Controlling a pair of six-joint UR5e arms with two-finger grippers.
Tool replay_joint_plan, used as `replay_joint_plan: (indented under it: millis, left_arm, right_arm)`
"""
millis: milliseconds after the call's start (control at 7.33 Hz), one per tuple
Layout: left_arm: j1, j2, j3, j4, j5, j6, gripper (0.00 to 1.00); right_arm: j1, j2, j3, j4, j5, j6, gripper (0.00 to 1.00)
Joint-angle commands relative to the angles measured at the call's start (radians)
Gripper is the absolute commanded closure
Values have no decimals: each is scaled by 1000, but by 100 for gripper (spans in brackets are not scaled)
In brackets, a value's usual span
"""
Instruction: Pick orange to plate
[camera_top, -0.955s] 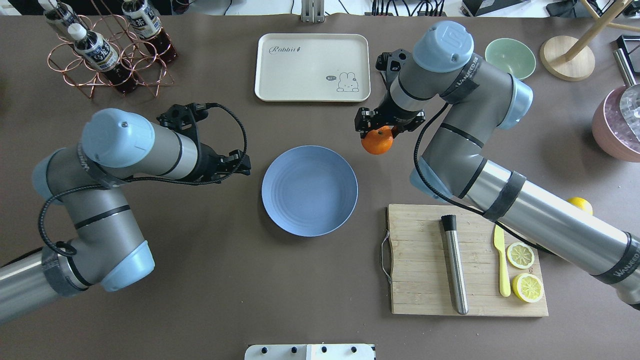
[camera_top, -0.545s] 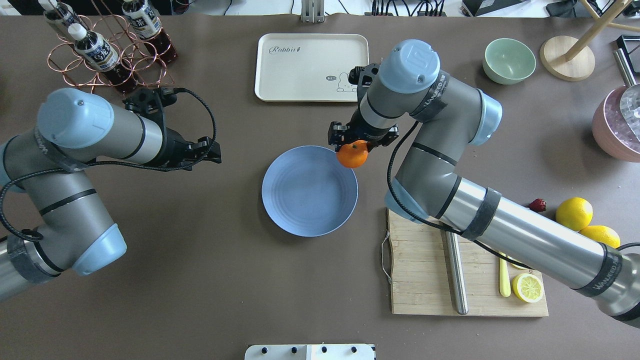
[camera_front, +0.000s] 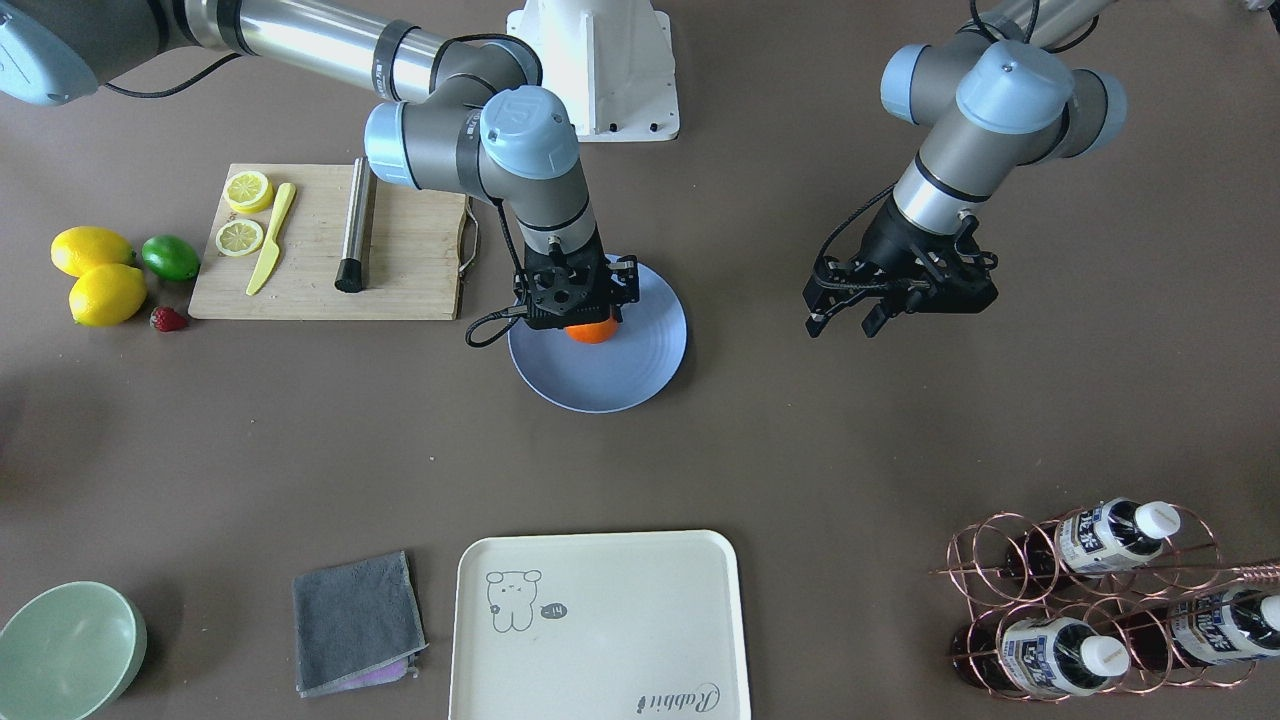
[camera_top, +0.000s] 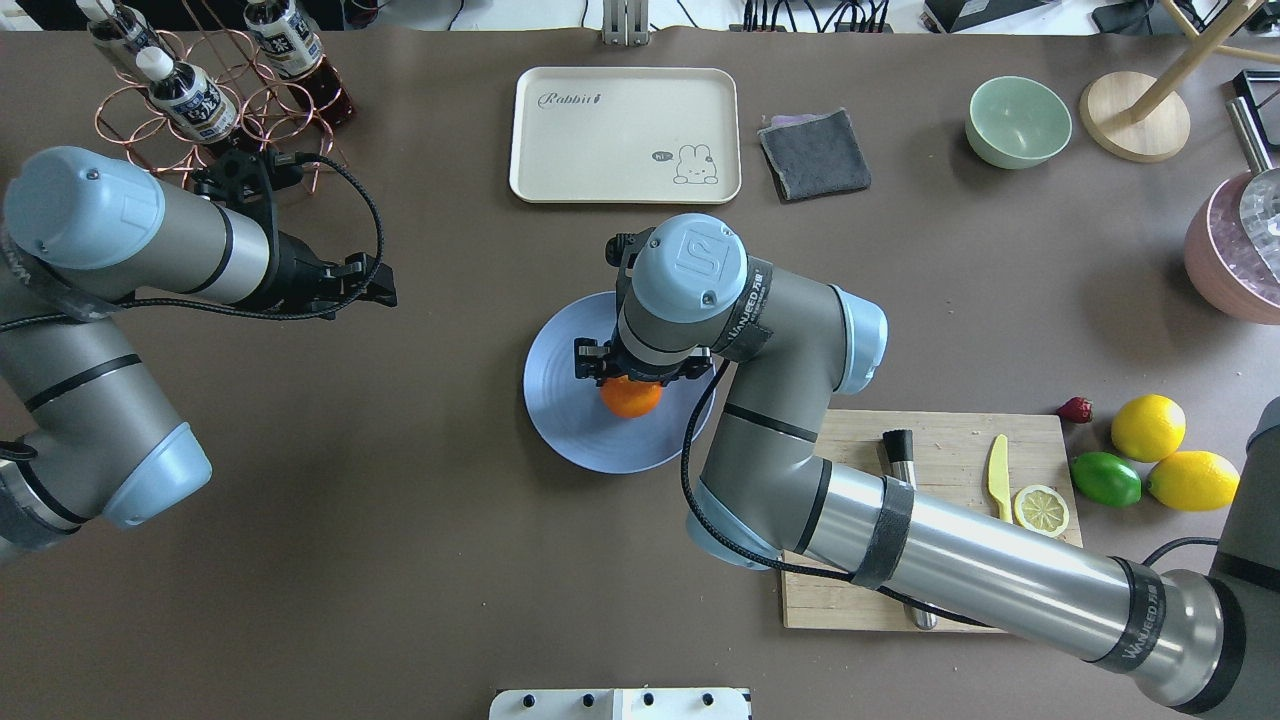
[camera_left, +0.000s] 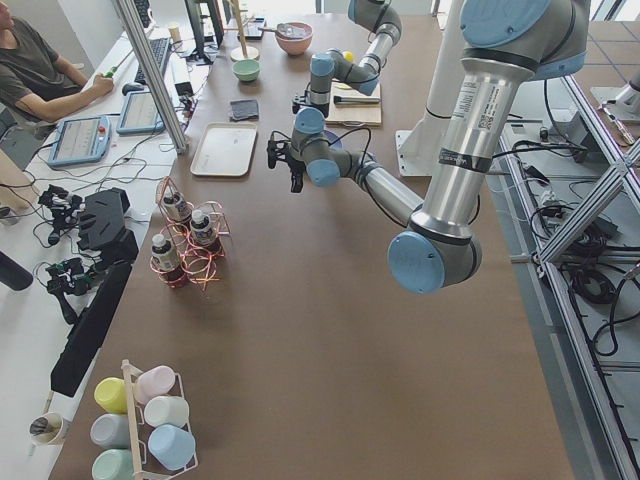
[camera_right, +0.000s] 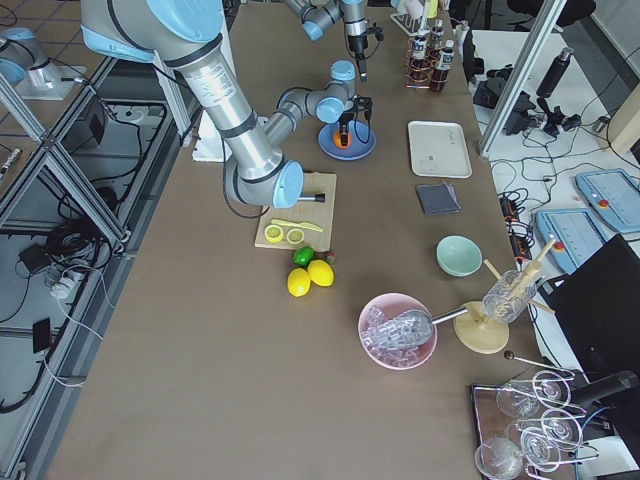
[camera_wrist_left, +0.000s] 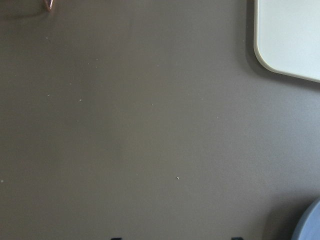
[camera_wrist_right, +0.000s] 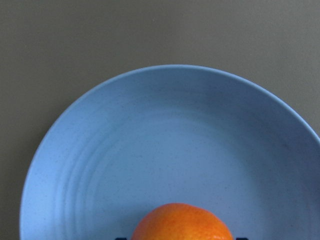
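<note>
Right gripper (camera_top: 632, 382) clasps the orange (camera_top: 631, 400) over the blue plate (camera_top: 565, 425) at the overhead view's centre; whether fruit touches plate is unclear. Left gripper (camera_top: 380, 288), at upper left, hangs spread wide, holding nothing.

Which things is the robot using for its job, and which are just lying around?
For the job:
orange, blue plate, right claw holding the orange over the plate.

Just lying about:
lemons, lime, strawberry, cutting board, cream tray, green bowl, grey cloth, bottles.
</note>
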Motion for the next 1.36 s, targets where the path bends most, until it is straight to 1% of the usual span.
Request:
replay_joint_plan:
  millis: [0, 136, 273, 409, 545, 682, 818, 955, 1091, 1227]
  left_arm:
    - [0, -1, -1, 0, 1, -6, 17]
    - [0, -1, -3, 0, 1, -7, 17]
    - [0, -1, -15, 3, 0, -7, 17]
    - [-5, -6, -32, 85, -50, 0, 16]
    - [-69, -11, -56, 221, -69, 113, 13]
    - [-125, 0, -81, 320, -101, 325, 13]
    - [-212, 0, -81, 418, -167, 459, 13]
    - [-303, 38, -83, 445, -237, 619, 12]
    - [-384, 105, -76, 442, -318, 761, 3]
    - [-472, 170, -76, 442, -362, 845, 3]
  right_arm:
    - [-4, 0, 0, 2, -3, 13, 18]
    - [-4, 6, 2, 4, -26, 21, 1]
    - [2, 7, 16, 4, -31, 15, 0]
    - [47, -9, 46, -8, 1, 9, 0]
    - [112, -97, 128, -8, 54, -6, 0]
    - [190, -218, 214, -10, 123, -114, 0]
    - [294, -332, 273, -11, 205, -238, 0]
    - [427, -424, 299, -11, 306, -382, 0]
    - [556, -530, 300, -11, 401, -572, 0]
    - [683, -642, 293, -11, 470, -791, 0]
